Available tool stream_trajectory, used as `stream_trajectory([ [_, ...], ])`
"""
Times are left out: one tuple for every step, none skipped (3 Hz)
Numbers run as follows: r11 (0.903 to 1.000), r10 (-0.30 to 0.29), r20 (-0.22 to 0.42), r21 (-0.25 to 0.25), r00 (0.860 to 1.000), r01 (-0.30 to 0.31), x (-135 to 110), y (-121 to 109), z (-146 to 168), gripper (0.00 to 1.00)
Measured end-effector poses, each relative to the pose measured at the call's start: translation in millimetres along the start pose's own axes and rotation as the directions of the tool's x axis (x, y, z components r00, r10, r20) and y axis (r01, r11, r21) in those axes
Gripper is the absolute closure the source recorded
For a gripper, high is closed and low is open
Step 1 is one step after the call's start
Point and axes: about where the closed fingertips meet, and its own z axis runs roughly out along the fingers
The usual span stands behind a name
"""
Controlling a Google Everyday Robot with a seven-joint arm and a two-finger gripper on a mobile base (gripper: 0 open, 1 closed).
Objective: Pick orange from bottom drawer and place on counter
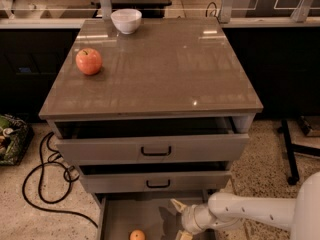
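The orange (pixel 137 235) lies on the flat grey floor of the open bottom drawer (pixel 125 215), at the lower edge of the camera view. My gripper (pixel 177 219) reaches in from the right on a white arm. It hangs over the drawer, just right of the orange and apart from it. Its fingers are spread, one fingertip (pixel 175 203) pointing up-left, and nothing is between them. The glossy grey-brown counter (pixel 165 69) tops the cabinet above.
A red-orange apple (pixel 89 61) sits at the counter's left and a white bowl (pixel 126 20) at its back left. The two upper drawers (pixel 155 149) stand slightly open. Black cables (pixel 45 176) lie on the floor at left, and a black stand leg (pixel 290 149) stands at right.
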Motion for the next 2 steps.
stream_trajectory([
  [0.9994,0.028,0.063,-0.024,0.998,-0.027,18.4,-2.0,36.7,0.00],
  [0.9980,0.052,0.123,-0.041,0.991,-0.048,31.4,-4.7,64.4,0.00],
])
